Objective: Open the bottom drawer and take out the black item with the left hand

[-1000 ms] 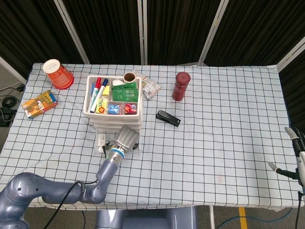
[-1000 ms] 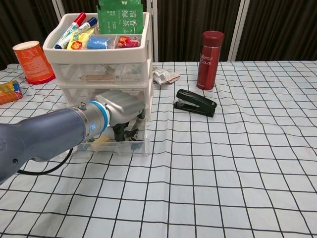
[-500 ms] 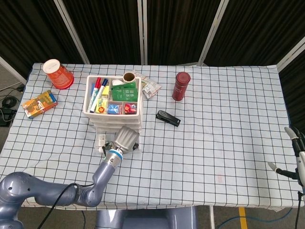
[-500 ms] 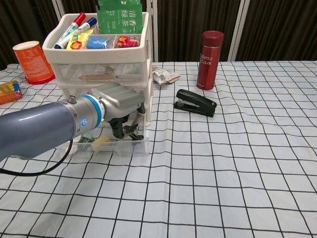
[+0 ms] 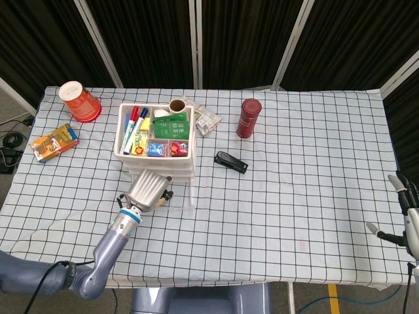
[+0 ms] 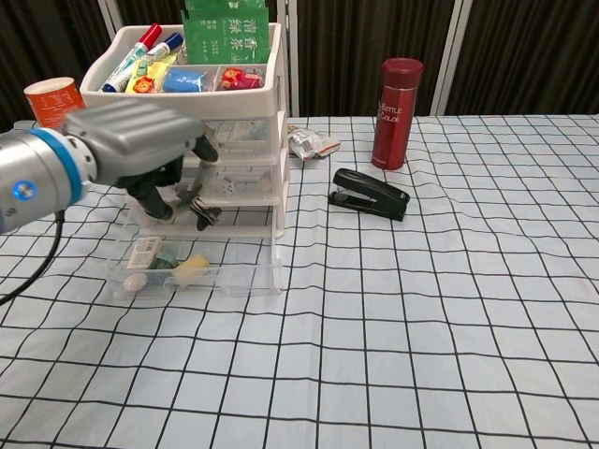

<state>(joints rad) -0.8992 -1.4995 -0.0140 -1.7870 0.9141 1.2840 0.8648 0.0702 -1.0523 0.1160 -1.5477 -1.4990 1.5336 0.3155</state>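
The white three-tier drawer unit (image 5: pixel 157 140) (image 6: pixel 245 140) stands at the left of the table. Its clear bottom drawer (image 6: pixel 253 279) (image 5: pixel 188 196) is pulled out toward me. My left hand (image 6: pixel 131 145) (image 5: pixel 146 188) hovers above the drawer's left part and pinches a small black clip-like item (image 6: pixel 198 208) (image 5: pixel 165 194), lifted clear of the drawer. A small white box (image 6: pixel 142 258) and a yellow piece (image 6: pixel 192 270) still lie inside. My right hand (image 5: pixel 406 216) shows only at the head view's right edge, fingers apart, holding nothing.
A black stapler (image 6: pixel 369 194) and a red bottle (image 6: pixel 398 100) stand right of the drawers, with a snack packet (image 6: pixel 312 142) behind. An orange cup (image 5: pixel 78 101) and a colourful box (image 5: pixel 54 142) sit far left. Pens and packets fill the top tray (image 6: pixel 187 82).
My left hand has risen out of the bottom drawer and shifted left, carrying the black item up with it. The drawer stays open. The right hand barely moved.
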